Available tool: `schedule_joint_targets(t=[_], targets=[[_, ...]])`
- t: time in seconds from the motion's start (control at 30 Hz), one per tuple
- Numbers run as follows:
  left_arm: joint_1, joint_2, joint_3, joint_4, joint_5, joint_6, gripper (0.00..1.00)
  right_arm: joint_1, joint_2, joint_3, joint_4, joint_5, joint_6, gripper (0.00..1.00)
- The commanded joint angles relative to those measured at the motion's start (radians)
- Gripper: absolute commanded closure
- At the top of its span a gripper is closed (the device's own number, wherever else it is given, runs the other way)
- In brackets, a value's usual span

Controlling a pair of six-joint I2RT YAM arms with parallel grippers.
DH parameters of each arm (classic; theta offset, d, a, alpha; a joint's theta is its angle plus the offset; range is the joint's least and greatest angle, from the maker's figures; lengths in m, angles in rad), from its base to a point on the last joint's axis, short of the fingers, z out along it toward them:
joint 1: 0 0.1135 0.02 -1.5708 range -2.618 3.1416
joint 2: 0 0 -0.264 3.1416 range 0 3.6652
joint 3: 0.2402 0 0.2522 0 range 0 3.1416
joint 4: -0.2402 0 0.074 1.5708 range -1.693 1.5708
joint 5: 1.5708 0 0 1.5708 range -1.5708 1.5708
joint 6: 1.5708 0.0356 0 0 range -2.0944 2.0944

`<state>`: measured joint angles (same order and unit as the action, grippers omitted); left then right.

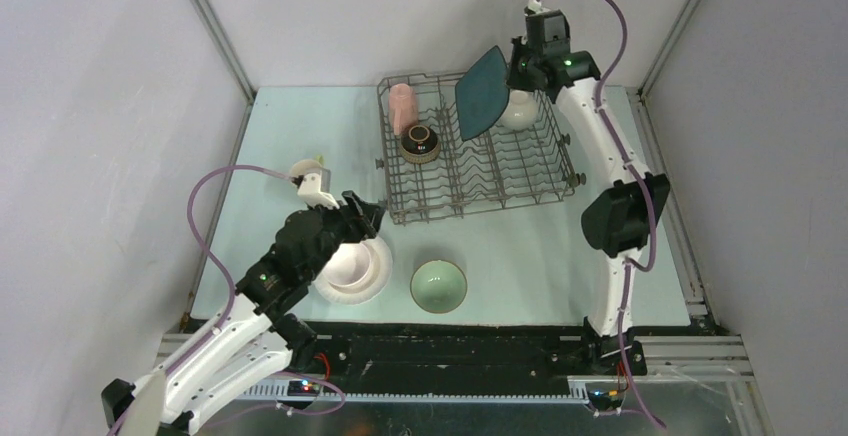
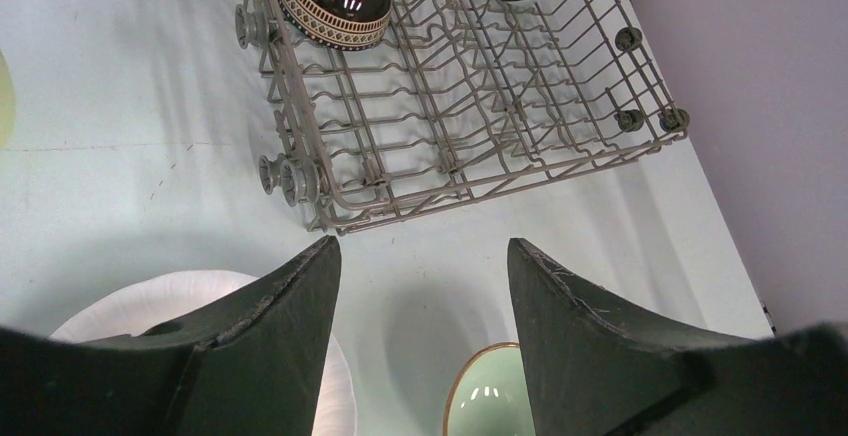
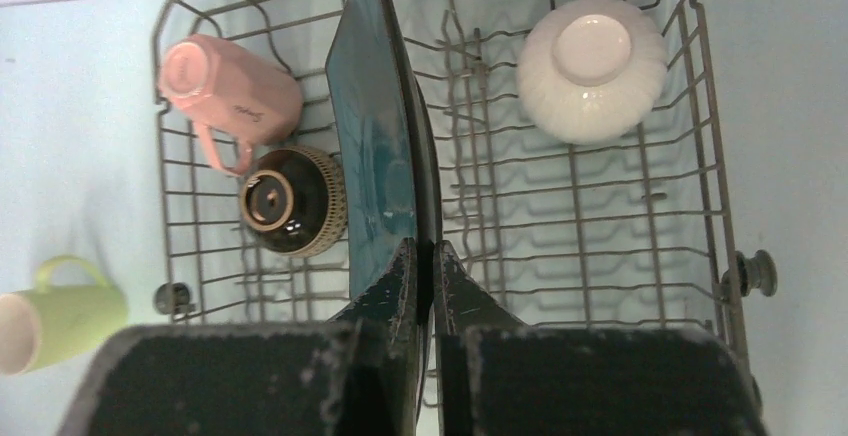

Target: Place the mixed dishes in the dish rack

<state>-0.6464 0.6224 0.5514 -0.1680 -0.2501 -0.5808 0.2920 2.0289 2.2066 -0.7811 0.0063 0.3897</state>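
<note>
**Teal plate held on edge over the rack**

Right claw [image 3: 425,251] first: the jaws are pinched narrow on the rim of the teal plate [image 3: 375,136]. The plate stands on edge and runs straight out ahead of the fingers, over the middle of the rack [image 3: 600,221]. From above it leans, with its top corner at the claw and its lower corner down by the tines. Whether it touches them, I cannot tell.

Ahead and left of that claw, the pink mug [image 3: 230,86] sits in the rack's corner. The brown bowl [image 3: 290,201] is just beside it, upside down, close to the plate's left face. Ahead and right of the claw, the white bowl [image 3: 592,66] is in the rack too, base up. Well off to the claw's left, outside the rack's rim, the green mug [image 3: 60,311] stands upright on the table [image 1: 560,256].

Over to the left claw [image 2: 422,251]: the jaws are spread wide with nothing between them, and it hovers above the table. Below its left finger is the white plate [image 2: 130,301], and the top view shows the pink bowl [image 1: 350,261] sitting on it, partly under the arm. Below the right finger is the green bowl [image 2: 490,396], upright and apart from the plate. Ahead of this claw is the rack's near corner, and the two are not touching.
</note>
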Motion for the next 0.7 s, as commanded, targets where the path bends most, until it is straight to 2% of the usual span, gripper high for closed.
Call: schedule_joint_targets(t=[0.0, 0.67], targets=[[0.008, 0.006, -0.004, 0.013, -0.004, -0.022, 0.32, 0.025, 0.033, 0.118, 0.110, 0.114, -0.045, 1.00], [0.019, 0.086, -0.020, 0.053, 0.014, -0.027, 0.31, 0.116, 0.285, 0.156, 0.404, 0.183, -0.229, 1.00]])
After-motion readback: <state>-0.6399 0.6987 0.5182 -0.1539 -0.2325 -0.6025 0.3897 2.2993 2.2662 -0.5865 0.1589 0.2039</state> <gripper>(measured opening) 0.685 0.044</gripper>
